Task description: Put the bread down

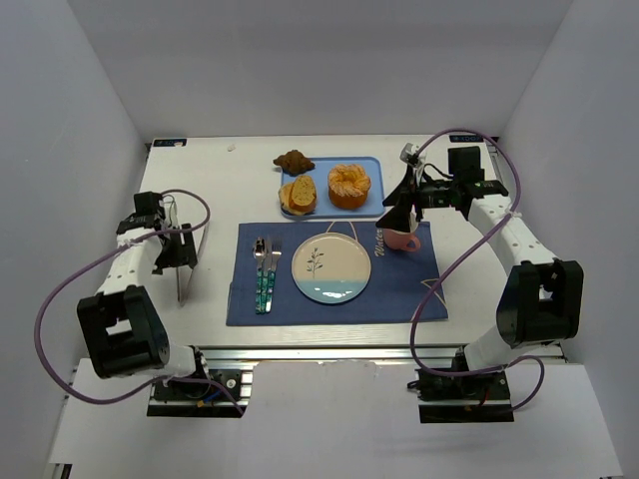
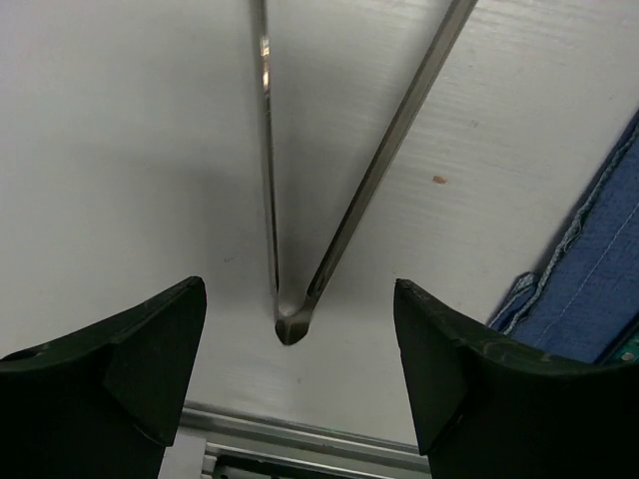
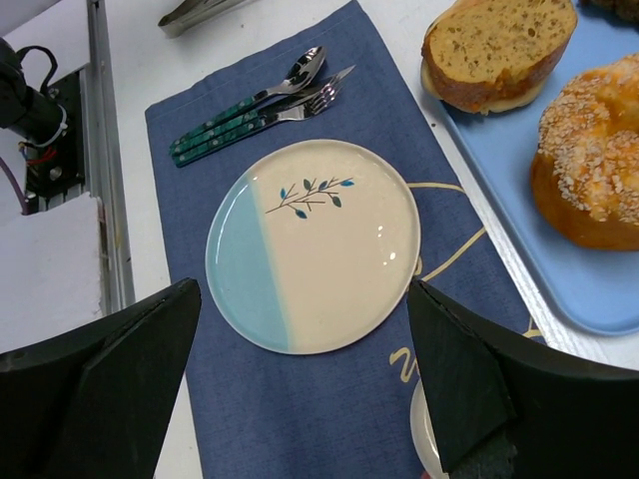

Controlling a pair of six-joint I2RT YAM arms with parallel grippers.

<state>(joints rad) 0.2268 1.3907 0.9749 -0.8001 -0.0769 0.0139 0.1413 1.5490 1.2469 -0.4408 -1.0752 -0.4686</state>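
Plate (image 1: 330, 267) centred on placemat (image 1: 399, 291) — bread (image 1: 298, 195) on tray (image 1: 376, 205) past its far edge.

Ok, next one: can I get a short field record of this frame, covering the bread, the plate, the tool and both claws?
bread: slice and round loaf, both on blue tray
plate: on placemat, no bread on it
tongs: lying on the table left of the placemat, not gripped
left claw: open, the tongs' joined end seen between its fingers
right claw: open, holding nothing, near the mug
status: bread not yet placed
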